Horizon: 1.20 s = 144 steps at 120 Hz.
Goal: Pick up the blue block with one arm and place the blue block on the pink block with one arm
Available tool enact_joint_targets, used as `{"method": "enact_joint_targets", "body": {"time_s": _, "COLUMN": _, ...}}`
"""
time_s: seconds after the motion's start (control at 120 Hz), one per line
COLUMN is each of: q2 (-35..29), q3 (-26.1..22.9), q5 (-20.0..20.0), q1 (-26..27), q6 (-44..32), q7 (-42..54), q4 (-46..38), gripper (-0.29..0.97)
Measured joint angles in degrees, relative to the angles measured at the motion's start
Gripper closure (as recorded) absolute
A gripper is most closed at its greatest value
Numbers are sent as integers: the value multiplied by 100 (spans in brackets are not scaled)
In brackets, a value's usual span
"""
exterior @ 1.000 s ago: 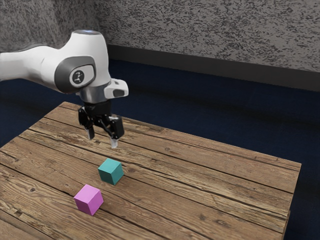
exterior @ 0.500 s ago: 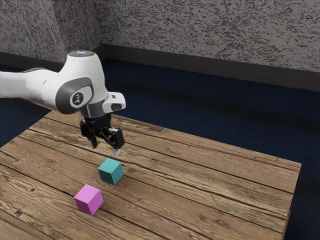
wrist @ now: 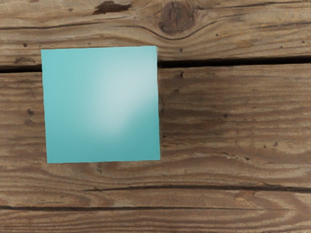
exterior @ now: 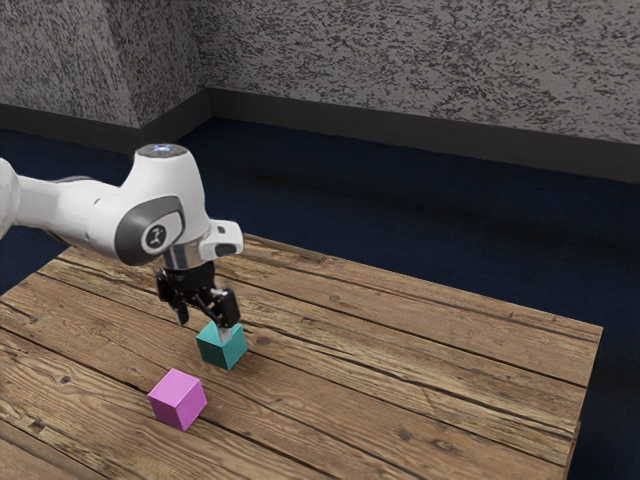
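You had the pink block [exterior: 177, 398] nearest the camera on the table [exterior: 420, 380], the blue block [exterior: 222, 346] resting on the planks just beyond and apart from it, and your claw [exterior: 206, 320] low over that blue block, fingers spread, gripping nothing.

Weathered brown wooden plank table [exterior: 420, 360]. Small teal-blue cube block [exterior: 221, 344] sits flat on the planks. Small pink cube block [exterior: 177, 398] lies near it, not touching, closer to the front edge.
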State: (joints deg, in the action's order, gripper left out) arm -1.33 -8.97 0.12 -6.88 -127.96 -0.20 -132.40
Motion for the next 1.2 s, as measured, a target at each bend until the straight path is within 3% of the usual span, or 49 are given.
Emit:
{"method": "enact_joint_targets", "body": {"time_s": 0.35, "q2": 71, "q3": 0, "q5": 28, "q1": 39, "q6": -94, "q7": 149, "q4": 23, "gripper": 0}}
{"method": "enact_joint_targets", "body": {"time_s": 0.483, "q2": 396, "q3": 21, "q5": 48, "q1": 33, "q6": -104, "q7": 190, "q4": 285, "gripper": 0}}
{"method": "enact_joint_targets", "body": {"time_s": 0.717, "q2": 511, "q3": 31, "q5": 202, "q1": -382, "q6": -133, "q7": 242, "q4": 352, "gripper": 0}}
{"method": "enact_joint_targets", "body": {"time_s": 1.2, "q2": 744, "q3": 17, "q5": 225, "q1": -244, "q6": -194, "q7": 303, "q4": 515, "gripper": 0}}
